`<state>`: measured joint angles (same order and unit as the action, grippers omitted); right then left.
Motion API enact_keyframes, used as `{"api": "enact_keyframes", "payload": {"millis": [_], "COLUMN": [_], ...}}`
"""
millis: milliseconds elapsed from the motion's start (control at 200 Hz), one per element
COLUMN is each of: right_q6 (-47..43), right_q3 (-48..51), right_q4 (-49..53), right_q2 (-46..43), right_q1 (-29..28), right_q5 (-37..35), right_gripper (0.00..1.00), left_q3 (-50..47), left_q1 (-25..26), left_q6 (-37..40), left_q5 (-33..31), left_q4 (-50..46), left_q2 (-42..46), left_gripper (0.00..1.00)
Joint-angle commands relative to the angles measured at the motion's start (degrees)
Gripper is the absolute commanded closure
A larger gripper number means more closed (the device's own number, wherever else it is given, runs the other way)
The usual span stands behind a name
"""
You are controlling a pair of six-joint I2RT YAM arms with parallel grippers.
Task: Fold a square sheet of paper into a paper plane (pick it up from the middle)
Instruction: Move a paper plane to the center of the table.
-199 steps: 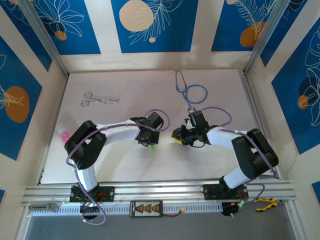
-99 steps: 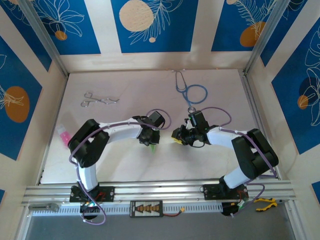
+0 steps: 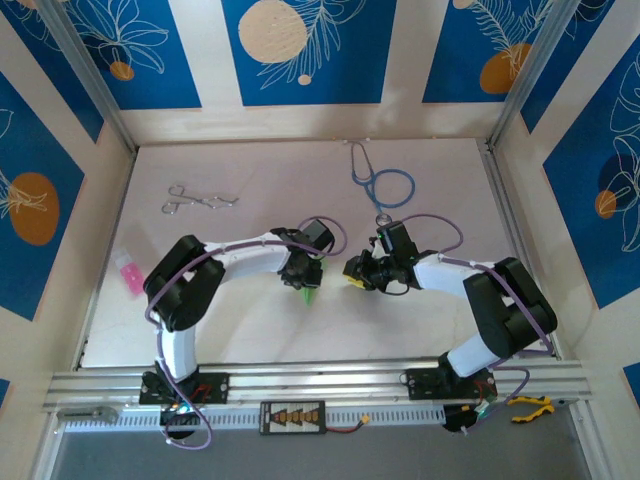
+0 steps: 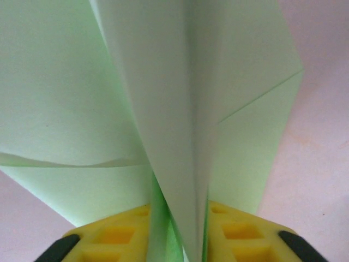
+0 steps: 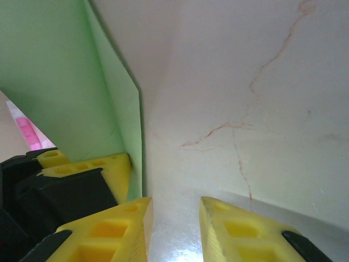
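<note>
The pale green paper plane is sitting near the middle of the table, and its folded ridge is passing between the yellow fingers of the left gripper. I cannot tell if these jaws are pressing it or not. The right gripper is hovering just beside the paper, its jaws standing a little apart with nothing between them.

Paper plane: pale green, plain. Table: cream marbling with reddish veins. Beyond the plane, stethoscope: blue; wall panels: blue, white leaf outlines, orange discs.
</note>
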<state>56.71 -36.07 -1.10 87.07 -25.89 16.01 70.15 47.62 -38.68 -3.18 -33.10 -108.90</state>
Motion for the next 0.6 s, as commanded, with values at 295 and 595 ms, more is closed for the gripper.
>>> {"api": "enact_keyframes", "payload": {"millis": [295, 595], "right_q6": [-0.11, -1.71], "right_q3": [1.92, 1.34], "right_q4": [3.11, 4.81], "right_q2": [-5.88, -7.53], "right_q1": [0.84, 1.67], "right_q5": [-2.19, -2.1], "right_gripper": [0.7, 0.7], "left_q3": [0.83, 2.85], "left_q1": [0.46, 0.55], "left_q6": [-2.23, -7.46], "left_q5": [-2.39, -4.88], "left_q4": [-2.56, -3.37], "left_q2": [-3.98, -3.88], "left_gripper": [0.62, 0.61]}}
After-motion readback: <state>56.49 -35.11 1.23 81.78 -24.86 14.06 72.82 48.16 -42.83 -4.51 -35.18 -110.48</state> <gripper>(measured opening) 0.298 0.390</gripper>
